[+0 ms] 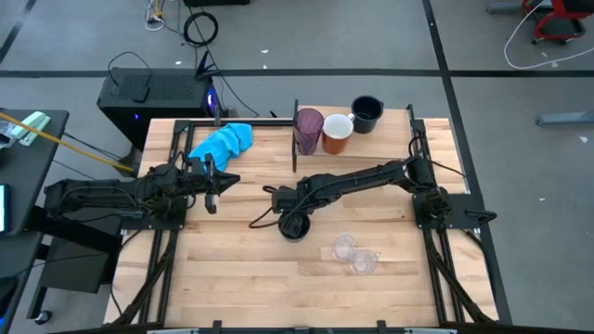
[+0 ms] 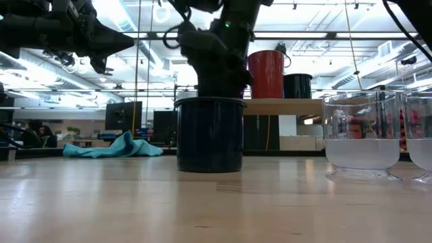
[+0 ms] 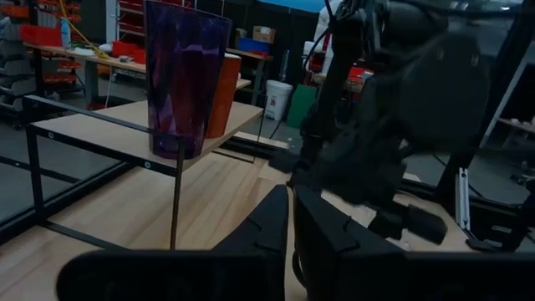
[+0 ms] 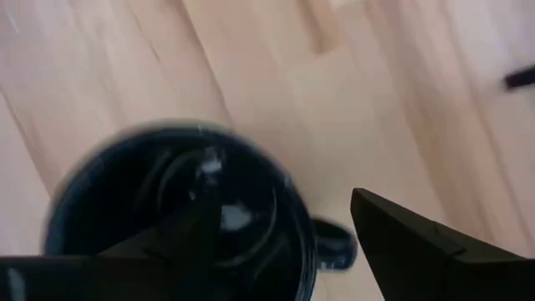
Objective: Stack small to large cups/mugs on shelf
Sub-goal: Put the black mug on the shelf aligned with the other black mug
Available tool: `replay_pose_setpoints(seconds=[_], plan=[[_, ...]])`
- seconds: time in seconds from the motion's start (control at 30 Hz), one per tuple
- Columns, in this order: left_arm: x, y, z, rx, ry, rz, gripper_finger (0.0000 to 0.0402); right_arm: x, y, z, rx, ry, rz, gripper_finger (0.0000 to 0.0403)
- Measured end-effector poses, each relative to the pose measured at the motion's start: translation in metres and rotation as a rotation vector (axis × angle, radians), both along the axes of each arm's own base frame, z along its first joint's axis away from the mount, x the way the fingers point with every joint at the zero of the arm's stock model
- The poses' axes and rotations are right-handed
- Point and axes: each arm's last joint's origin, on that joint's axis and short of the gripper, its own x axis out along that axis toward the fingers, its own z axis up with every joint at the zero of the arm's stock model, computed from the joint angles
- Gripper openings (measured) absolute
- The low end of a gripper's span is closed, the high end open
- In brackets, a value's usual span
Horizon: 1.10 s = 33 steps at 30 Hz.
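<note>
1. Right end effector [image 1: 293,223] sits just left of centre in the high view, directly over a dark navy mug [image 1: 294,228] standing upright on the worktop [image 1: 241,278].
2. Right wrist view: its fingers [image 4: 418,242] are spread wide, one over the mug's mouth, the other outside the rim near the handle. Not gripping; no contact visible.
3. Low view: same navy mug [image 2: 210,135] at frame centre, base flat on the worktop, arm coming down from above.
4. Left end effector [image 1: 212,190] is at left-centre of the high view, above bare worktop, well apart from all cups. Left wrist view shows its fingers [image 3: 276,226] nearly together w/ only a thin slit between; holding nothing.
5. Shelf [image 1: 390,125] lies along the upper edge of the worktop, upper centre-right of the high view. On it, left to right: purple tumbler [image 1: 308,131], orange mug [image 1: 337,134] touching or just beside it, second navy mug [image 1: 367,113] near the orange one.
6. Two small clear cups [image 1: 355,254] stand on the worktop, lower centre-right of the high view, just beside each other, near the first navy mug.
7. Blue cloth [image 1: 223,142] lies crumpled at the upper left of the worktop, beside the shelf's left end.
</note>
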Motion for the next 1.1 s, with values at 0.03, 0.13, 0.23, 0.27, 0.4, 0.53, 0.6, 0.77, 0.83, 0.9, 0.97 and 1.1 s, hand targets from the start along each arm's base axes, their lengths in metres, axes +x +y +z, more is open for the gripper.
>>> replay_pose_setpoints(seconds=[0.03,0.13,0.23,0.27,0.4,0.53,0.6,0.77,0.83,0.9,0.97,1.1], plan=[[0.000,0.000,0.000,-0.002,0.000,0.000,0.0028,-0.001,0.000,-0.002,0.006,0.009,0.001,0.0272],[0.000,0.000,0.000,-0.002,0.000,0.001,0.0030,-0.002,0.000,-0.008,0.009,0.015,0.001,0.0269],[0.000,0.000,0.000,-0.002,0.000,0.000,0.0034,-0.005,-0.002,-0.017,0.007,0.040,-0.003,0.0266],[0.000,0.000,0.000,-0.001,0.000,0.000,0.0036,-0.005,-0.003,-0.018,0.008,0.036,-0.008,0.0264],[0.000,0.000,0.000,-0.001,0.000,0.000,0.0039,-0.007,-0.005,-0.022,0.023,0.045,-0.039,0.0257],[0.000,0.000,0.000,-0.001,0.000,0.000,0.0034,-0.010,-0.007,-0.025,0.033,0.081,-0.054,0.0252],[0.000,0.000,0.000,0.000,0.000,0.000,0.0031,-0.012,-0.007,-0.025,0.033,0.103,-0.063,0.0252],[0.000,0.000,0.000,0.000,0.000,0.000,0.0029,-0.020,-0.009,-0.025,0.034,0.168,-0.108,0.0252],[0.000,0.000,0.000,0.000,0.000,0.000,0.0032,-0.023,-0.011,-0.024,0.033,0.195,-0.124,0.0251],[0.000,0.000,0.000,0.000,0.000,0.000,0.0035,-0.024,-0.012,-0.023,0.035,0.203,-0.141,0.0251],[0.000,0.000,0.000,0.000,0.000,0.000,0.0038,-0.026,-0.013,-0.023,0.035,0.220,-0.157,0.0252],[0.000,0.000,0.000,0.001,0.001,0.001,0.0040,-0.030,-0.015,-0.023,0.033,0.256,-0.181,0.0251]])
